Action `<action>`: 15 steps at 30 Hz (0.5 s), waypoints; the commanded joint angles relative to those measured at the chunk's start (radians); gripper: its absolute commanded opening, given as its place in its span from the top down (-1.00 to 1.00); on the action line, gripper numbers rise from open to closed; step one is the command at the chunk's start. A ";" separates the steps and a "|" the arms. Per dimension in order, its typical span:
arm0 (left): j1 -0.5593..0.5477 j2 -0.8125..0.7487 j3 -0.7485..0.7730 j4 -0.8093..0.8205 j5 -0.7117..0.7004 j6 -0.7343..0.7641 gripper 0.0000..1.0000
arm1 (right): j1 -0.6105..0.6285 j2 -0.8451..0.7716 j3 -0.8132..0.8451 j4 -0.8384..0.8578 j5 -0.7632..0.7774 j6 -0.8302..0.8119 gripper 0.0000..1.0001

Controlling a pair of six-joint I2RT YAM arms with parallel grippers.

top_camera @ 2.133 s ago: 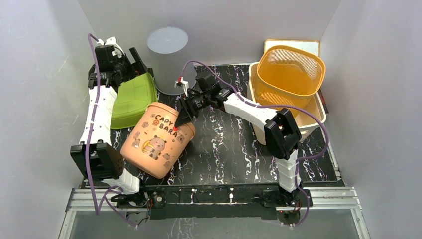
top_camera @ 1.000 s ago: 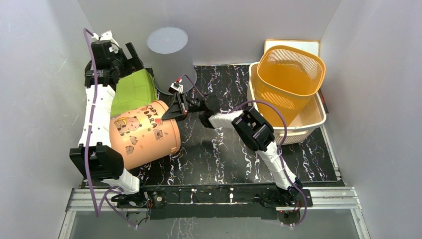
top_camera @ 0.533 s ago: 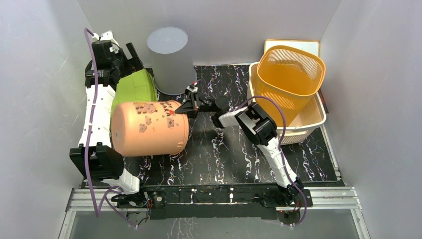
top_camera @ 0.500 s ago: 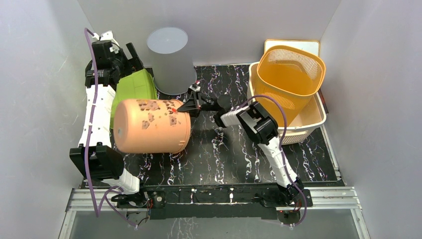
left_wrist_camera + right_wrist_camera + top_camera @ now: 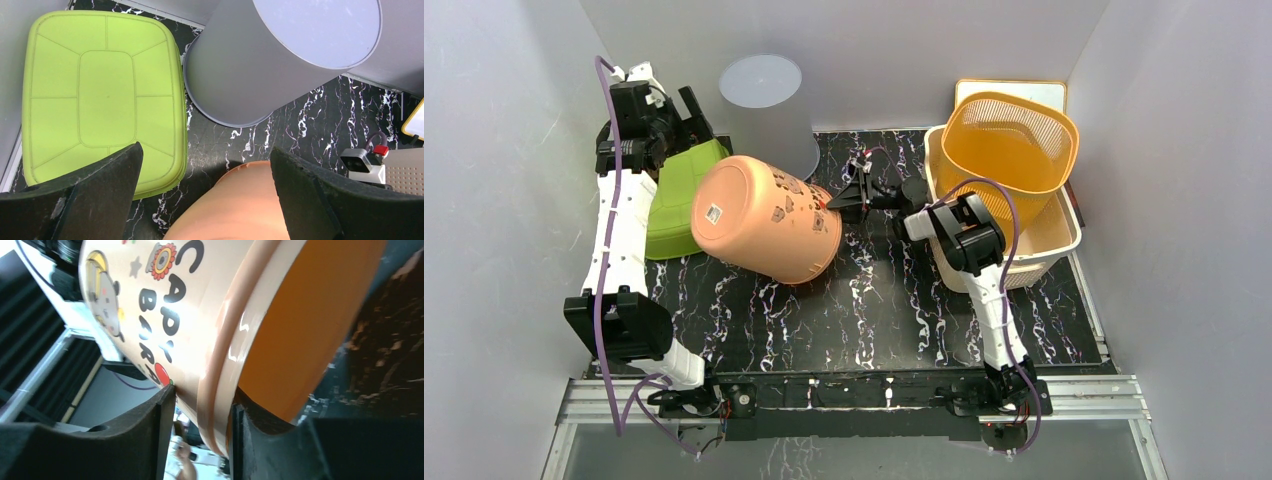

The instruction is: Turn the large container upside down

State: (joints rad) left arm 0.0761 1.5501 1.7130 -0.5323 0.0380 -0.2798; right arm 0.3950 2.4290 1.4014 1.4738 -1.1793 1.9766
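Observation:
The large peach container [image 5: 764,215] with a cartoon print hangs tilted over the mat, its base turned up and to the left and its mouth down and to the right. My right gripper [image 5: 832,205] is shut on its rim, one finger inside and one outside, as the right wrist view [image 5: 200,435] shows around the printed wall [image 5: 165,305]. My left gripper [image 5: 692,118] is open and empty at the back left, above the green lid, and touches nothing.
A green lid [image 5: 674,205] lies flat at the left, partly under the container. A grey upturned bin [image 5: 764,110] stands at the back. An orange mesh basket [image 5: 1009,140] sits in a cream tub [image 5: 1054,235] at the right.
My right gripper has rolled the container over, from upright and leaning to lying on its side to base-up, and carried it right and back. The left arm has barely moved.

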 commanded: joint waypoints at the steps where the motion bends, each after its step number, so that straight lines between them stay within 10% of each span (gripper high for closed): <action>1: -0.004 -0.022 0.007 -0.012 -0.012 0.015 -0.97 | -0.011 0.051 0.051 0.106 -0.077 -0.166 0.20; 15: -0.005 -0.010 -0.011 -0.009 -0.004 0.016 -0.97 | -0.021 0.012 0.249 -1.048 0.054 -1.025 0.14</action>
State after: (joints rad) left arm 0.0753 1.5505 1.7012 -0.5358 0.0357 -0.2768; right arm 0.3794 2.4638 1.5478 0.8185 -1.2087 1.2869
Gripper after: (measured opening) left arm 0.984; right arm 0.428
